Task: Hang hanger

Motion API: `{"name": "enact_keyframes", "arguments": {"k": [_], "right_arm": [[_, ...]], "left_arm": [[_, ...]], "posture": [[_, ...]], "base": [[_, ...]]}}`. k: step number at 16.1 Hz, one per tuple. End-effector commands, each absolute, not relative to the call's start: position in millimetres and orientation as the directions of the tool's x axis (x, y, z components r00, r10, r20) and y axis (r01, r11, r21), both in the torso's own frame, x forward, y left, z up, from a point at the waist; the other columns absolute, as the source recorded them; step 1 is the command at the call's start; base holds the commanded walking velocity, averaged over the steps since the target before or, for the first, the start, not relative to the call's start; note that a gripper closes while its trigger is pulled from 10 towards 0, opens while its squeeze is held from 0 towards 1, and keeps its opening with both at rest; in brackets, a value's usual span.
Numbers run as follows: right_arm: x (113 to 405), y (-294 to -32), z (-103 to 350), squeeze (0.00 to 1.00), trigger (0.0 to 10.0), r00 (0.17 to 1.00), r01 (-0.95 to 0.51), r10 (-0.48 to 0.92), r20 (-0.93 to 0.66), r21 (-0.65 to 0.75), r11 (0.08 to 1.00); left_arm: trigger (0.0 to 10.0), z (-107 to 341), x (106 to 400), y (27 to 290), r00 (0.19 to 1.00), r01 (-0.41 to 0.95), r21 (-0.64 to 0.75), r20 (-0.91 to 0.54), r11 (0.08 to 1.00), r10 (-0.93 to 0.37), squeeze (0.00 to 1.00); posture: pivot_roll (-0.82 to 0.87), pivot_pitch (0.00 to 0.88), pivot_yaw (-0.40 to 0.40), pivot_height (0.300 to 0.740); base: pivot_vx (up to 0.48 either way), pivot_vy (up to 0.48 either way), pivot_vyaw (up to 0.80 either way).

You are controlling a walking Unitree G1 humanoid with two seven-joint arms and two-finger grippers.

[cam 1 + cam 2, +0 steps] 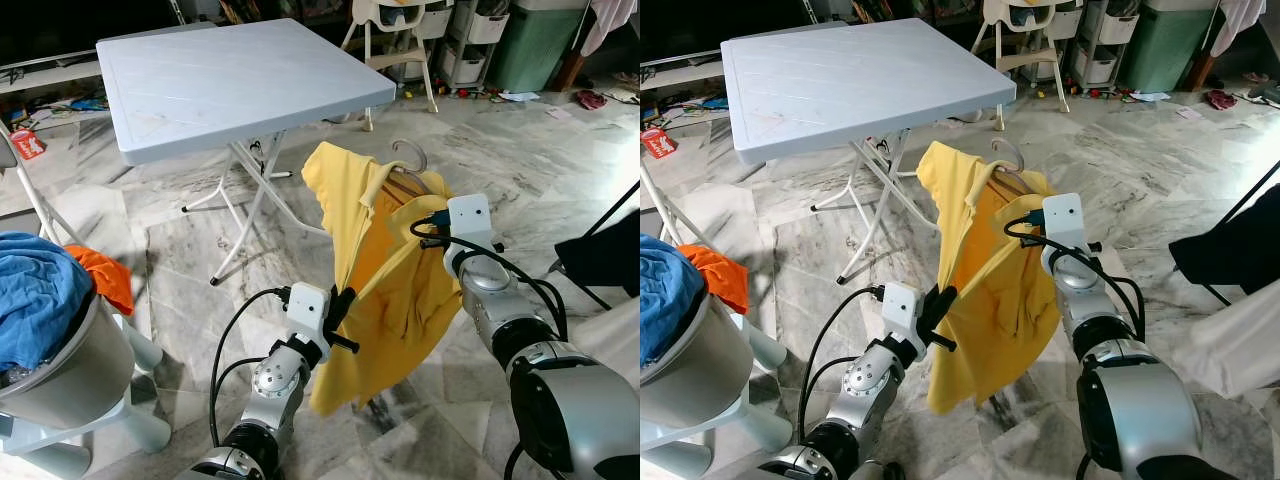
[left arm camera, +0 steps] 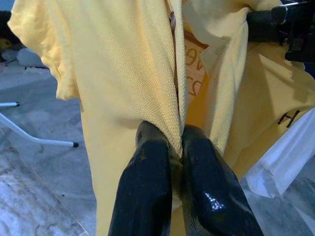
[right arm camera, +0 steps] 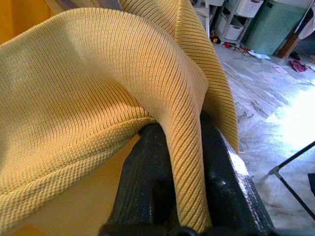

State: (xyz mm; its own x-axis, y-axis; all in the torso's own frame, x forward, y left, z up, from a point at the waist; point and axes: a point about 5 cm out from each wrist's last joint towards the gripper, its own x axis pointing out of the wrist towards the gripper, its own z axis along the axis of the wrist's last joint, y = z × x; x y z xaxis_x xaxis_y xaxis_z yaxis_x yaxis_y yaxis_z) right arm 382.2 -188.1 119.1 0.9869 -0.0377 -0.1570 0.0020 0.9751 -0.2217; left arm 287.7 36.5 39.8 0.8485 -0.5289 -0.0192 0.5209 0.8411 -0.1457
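Head view: a yellow shirt [image 1: 385, 290] on a plastic hanger [image 1: 410, 172] hangs midair before the white table [image 1: 230, 80]; it looks soft and light, best carried by the stiff hanger.

Left wrist: the left gripper [image 2: 176, 147], reaching up, pinches a shirt fold.

Right wrist: the right gripper [image 3: 184, 147] clamps cloth (collar side).
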Motion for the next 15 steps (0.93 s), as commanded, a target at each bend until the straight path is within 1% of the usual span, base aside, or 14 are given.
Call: {"name": "enact_keyframes", "arguments": {"k": [1,8,9,10,11,12,15], "right_arm": [[393.6,-211.4,162.2,0.0,10.0,0.987,0.158,-0.157,0.016,-0.157,0.975],[393.6,-211.4,162.2,0.0,10.0,0.987,0.158,-0.157,0.016,-0.157,0.975],[393.2,-211.2,161.1,0.0,10.0,0.99,0.142,-0.142,0.014,-0.157,0.977],[359.4,-222.1,92.5,0.0,10.0,0.971,0.141,-0.163,-0.174,-0.132,0.981],[299.9,-231.8,16.1,0.0,10.0,0.898,0.163,-0.189,-0.397,-0.1,0.982],[283.7,-232.4,0.0,0.0,10.0,0.872,0.172,-0.197,-0.448,-0.097,0.98],[276.8,-230.4,-6.6,0.0,10.0,0.862,0.177,-0.203,-0.465,-0.099,0.979]], "left_arm": [[10.0,45.5,326.7,164.6,0.982,-0.024,0.016,-0.185,1.0,0.027,0.0],[10.0,45.5,326.7,164.6,0.982,-0.024,0.016,-0.185,1.0,0.027,0.0],[10.0,48.7,329.4,165.3,0.984,-0.03,0.013,-0.178,0.999,0.032,0.0],[10.0,39.4,327.0,154.3,0.968,-0.008,0.025,-0.249,1.0,0.014,0.0],[10.0,27.3,321.9,141.3,0.941,0.022,0.043,-0.339,0.999,-0.006,0.0],[10.0,23.8,319.8,140.3,0.933,0.024,0.05,-0.361,0.998,-0.005,0.0],[10.0,18.1,315.1,146.7,0.924,0.009,0.045,-0.383,0.999,0.009,0.0]], "posture": [[-0.03,0.18,0.012,0.74],[-0.03,0.18,0.012,0.74],[-0.03,0.0,0.0,0.74],[-0.11,0.0,0.0,0.74],[-0.1,0.0,0.0,0.74],[-0.1,0.0,0.0,0.74],[-0.1,0.0,0.0,0.74]], "base": [[0.0,0.0,0.0],[0.0,0.0,0.0],[0.0,0.0,0.0],[0.0,0.0,0.0],[0.0,0.0,0.0],[0.0,0.0,0.0],[0.0,0.0,0.0]]}}
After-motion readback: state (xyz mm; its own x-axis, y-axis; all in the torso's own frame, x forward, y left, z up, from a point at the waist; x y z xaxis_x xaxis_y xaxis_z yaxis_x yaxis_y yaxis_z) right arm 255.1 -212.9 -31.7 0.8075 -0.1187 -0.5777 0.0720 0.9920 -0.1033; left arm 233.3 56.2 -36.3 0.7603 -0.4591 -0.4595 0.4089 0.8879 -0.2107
